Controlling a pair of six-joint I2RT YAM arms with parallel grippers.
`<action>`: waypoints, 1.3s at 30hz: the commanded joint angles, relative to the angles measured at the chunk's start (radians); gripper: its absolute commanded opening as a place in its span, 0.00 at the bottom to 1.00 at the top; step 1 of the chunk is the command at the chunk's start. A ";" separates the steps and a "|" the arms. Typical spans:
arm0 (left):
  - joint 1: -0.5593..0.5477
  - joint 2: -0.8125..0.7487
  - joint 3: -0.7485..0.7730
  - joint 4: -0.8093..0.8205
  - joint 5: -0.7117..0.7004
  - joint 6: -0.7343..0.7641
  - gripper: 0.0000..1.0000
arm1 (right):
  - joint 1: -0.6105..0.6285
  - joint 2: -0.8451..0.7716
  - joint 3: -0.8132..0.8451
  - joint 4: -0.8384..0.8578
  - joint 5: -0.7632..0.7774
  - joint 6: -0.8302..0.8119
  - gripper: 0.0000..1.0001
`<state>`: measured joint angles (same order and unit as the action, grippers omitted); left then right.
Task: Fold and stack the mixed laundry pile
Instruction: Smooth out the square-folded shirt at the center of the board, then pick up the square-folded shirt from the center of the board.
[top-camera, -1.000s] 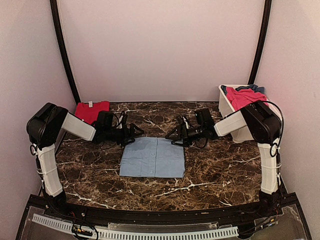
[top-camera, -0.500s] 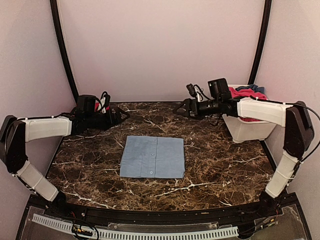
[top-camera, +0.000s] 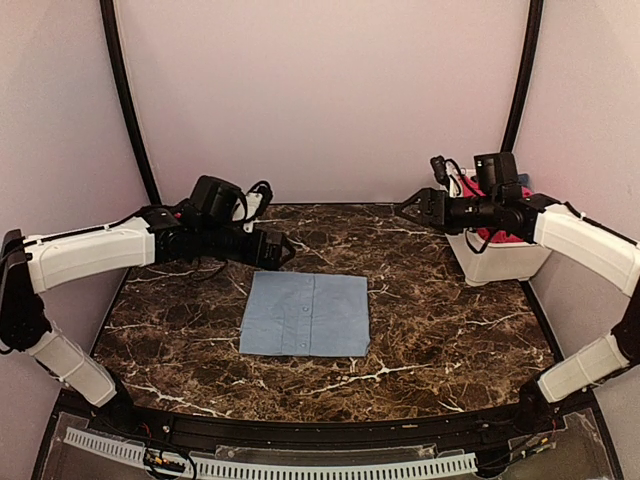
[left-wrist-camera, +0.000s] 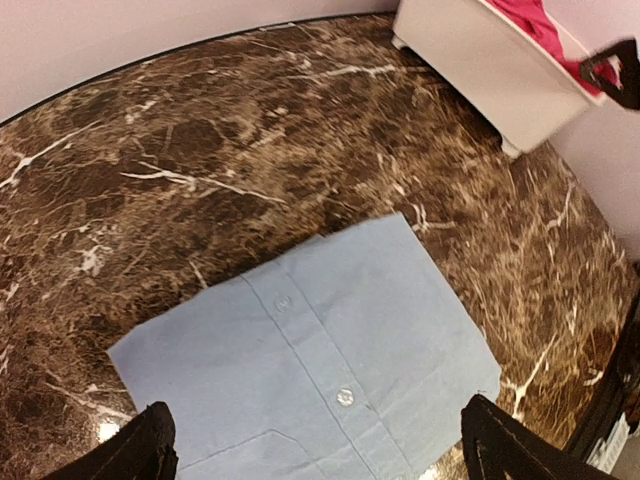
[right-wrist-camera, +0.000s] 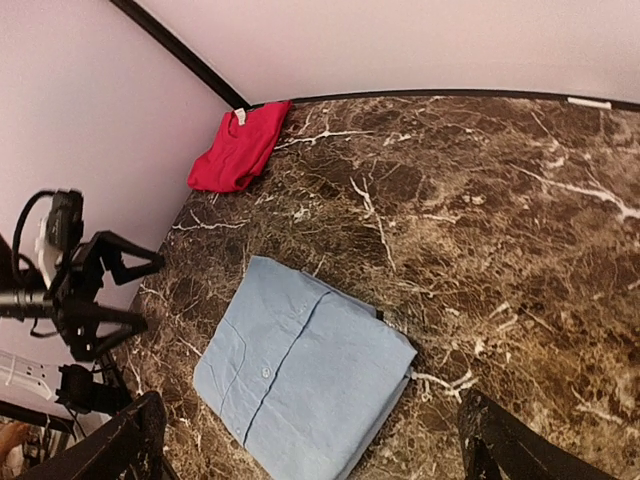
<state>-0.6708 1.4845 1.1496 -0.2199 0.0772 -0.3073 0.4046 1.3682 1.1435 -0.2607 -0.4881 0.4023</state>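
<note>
A light-blue shirt (top-camera: 307, 314) lies folded into a flat rectangle at the table's middle, buttons up; it also shows in the left wrist view (left-wrist-camera: 310, 370) and the right wrist view (right-wrist-camera: 300, 375). A folded red garment (right-wrist-camera: 238, 147) lies at the far left corner, hidden behind my left arm in the top view. Pink-red pieces (left-wrist-camera: 535, 20) sit in the white tub (top-camera: 495, 258). My left gripper (top-camera: 288, 250) is open and empty, hovering above the shirt's far left corner (left-wrist-camera: 320, 452). My right gripper (top-camera: 405, 208) is open and empty, held high beside the tub (right-wrist-camera: 315, 440).
The white tub (left-wrist-camera: 480, 60) stands at the far right against the wall. Pale walls close in the dark marble table (top-camera: 440, 330) at the back and both sides. A black frame runs along the near edge.
My left gripper has risen above the shirt's far left corner. My right gripper has drawn back right toward the tub. The shirt has not moved.
</note>
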 joint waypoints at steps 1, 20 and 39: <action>-0.121 -0.010 -0.014 -0.119 -0.165 0.164 0.99 | -0.038 -0.061 -0.114 0.051 -0.123 0.089 0.99; -0.358 0.075 -0.103 0.009 -0.156 0.288 0.75 | 0.094 0.058 -0.469 0.320 -0.215 0.328 0.71; -0.573 0.458 0.053 0.275 -0.216 0.667 0.42 | 0.090 0.097 -0.476 0.349 -0.221 0.341 0.72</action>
<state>-1.2419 1.8973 1.1381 0.0257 -0.1234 0.3164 0.4965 1.4612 0.6727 0.0532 -0.7006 0.7399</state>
